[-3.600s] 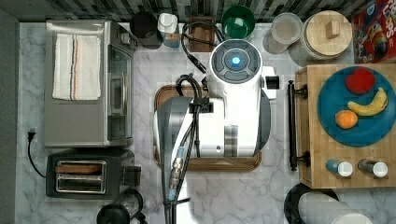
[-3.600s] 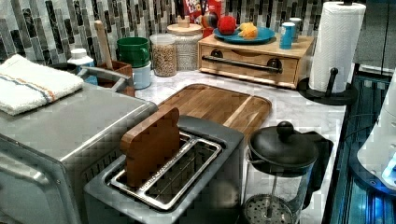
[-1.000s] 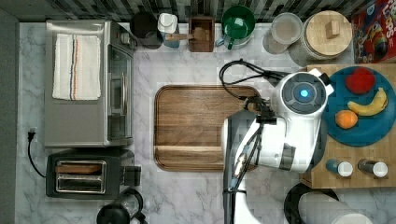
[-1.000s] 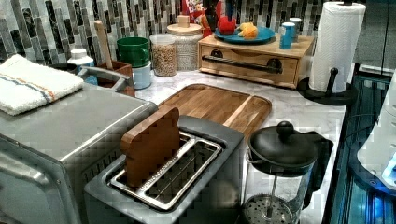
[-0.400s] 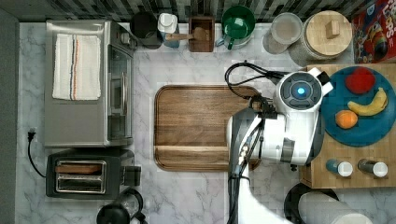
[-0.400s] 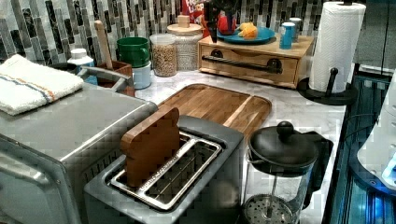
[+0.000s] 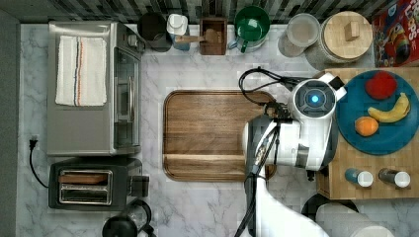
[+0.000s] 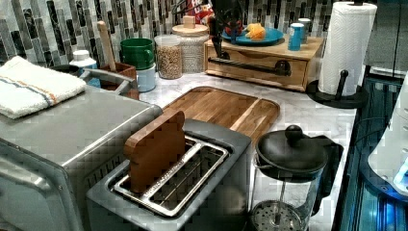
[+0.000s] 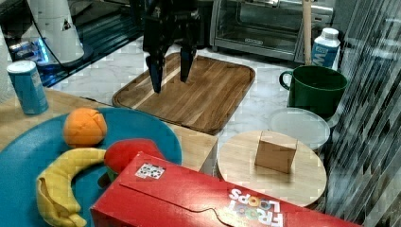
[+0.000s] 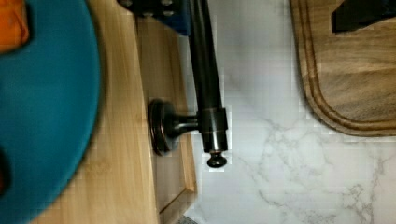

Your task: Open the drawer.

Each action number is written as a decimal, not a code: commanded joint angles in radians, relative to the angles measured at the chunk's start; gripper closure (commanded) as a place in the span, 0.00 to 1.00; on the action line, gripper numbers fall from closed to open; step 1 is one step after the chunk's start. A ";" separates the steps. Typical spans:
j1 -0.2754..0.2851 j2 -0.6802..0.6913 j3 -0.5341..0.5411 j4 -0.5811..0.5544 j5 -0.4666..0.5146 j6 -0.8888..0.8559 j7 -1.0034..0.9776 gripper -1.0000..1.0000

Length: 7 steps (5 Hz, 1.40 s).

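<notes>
The arm had swung from the tray to the drawer; the claw, fingers spread, hung above its handle, ready to grasp.

The arm is mostly glossy white, built of rounded, bulging casings with dark grey bands where the sections join. In the top view, right of centre, one round cap carries a black disc with a glowing blue light at its middle. A bundle of black cables runs along the casing and loops out in a wide curl toward the upper middle of the frame; one strand is braided in a lighter colour. The gripper, upper left in the right view, is black, with two long, tapering fingers.
</notes>
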 commanded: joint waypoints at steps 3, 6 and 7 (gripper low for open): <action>0.002 0.039 -0.050 -0.120 -0.026 0.172 0.034 0.00; 0.014 0.089 -0.081 -0.145 -0.076 0.258 0.067 0.00; 0.024 0.111 -0.077 -0.124 -0.066 0.226 0.063 0.00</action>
